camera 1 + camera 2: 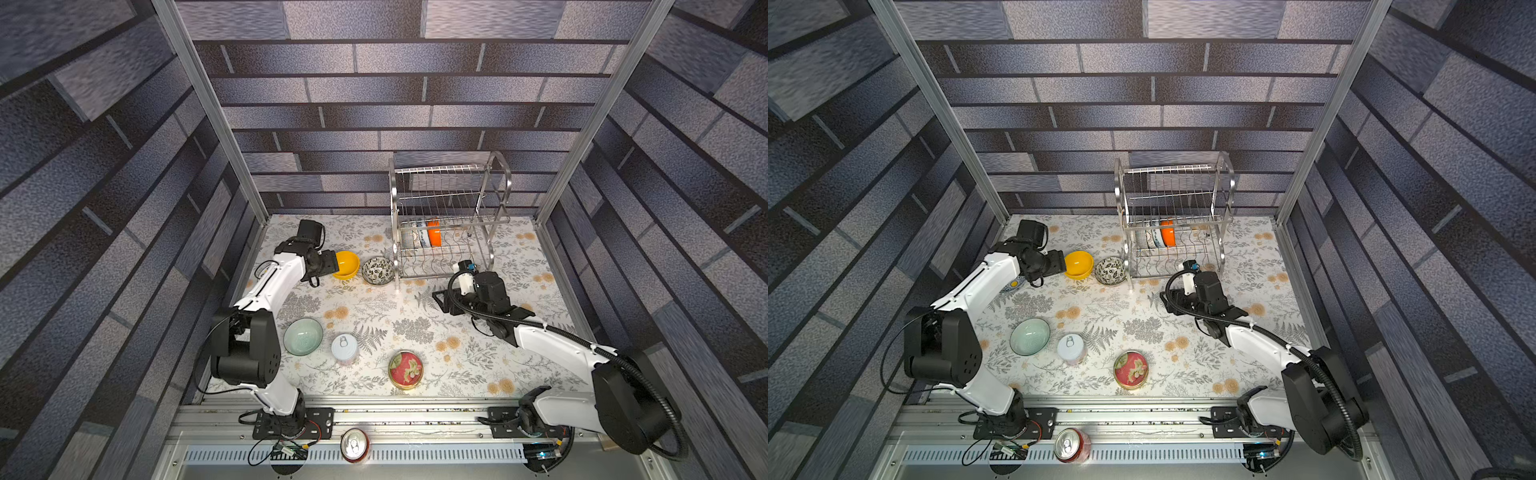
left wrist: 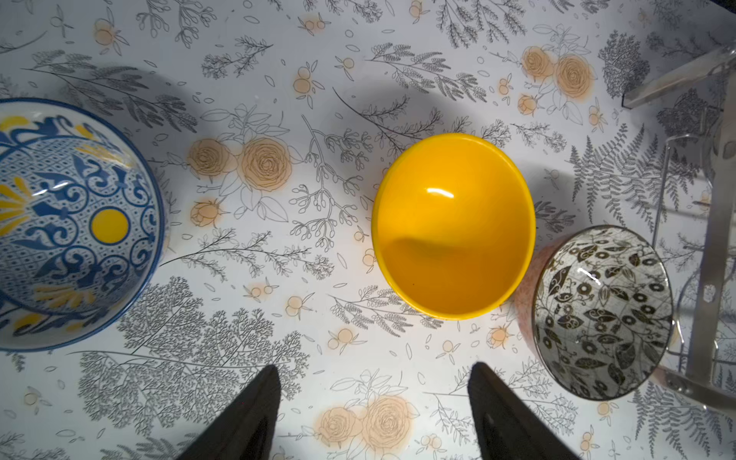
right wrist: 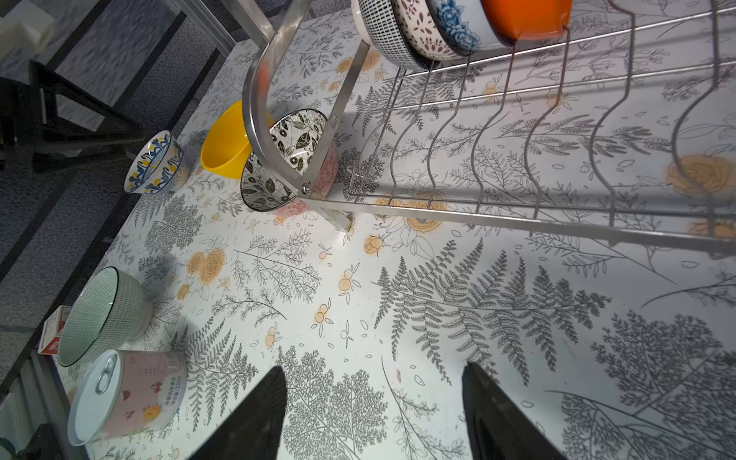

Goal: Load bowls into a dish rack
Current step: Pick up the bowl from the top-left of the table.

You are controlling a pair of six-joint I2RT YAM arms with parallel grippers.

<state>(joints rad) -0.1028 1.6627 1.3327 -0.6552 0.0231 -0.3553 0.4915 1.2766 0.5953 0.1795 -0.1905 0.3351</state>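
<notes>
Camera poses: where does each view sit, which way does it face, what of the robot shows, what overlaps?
Top views: stereo pair high over the front edge, facing down toward the back wall; left arm, right arm, dish rack, table.
Left wrist: over the table, faces down at the yellow bowl; left end effector open, empty.
Right wrist: low before the dish rack, looks across the table and along its lower shelf; right end effector open, empty.
Shared: every view shows the yellow bowl and dark floral bowl.

Four bowls (image 3: 418, 28) inside dish rack (image 3: 478, 217); lower tier
</notes>
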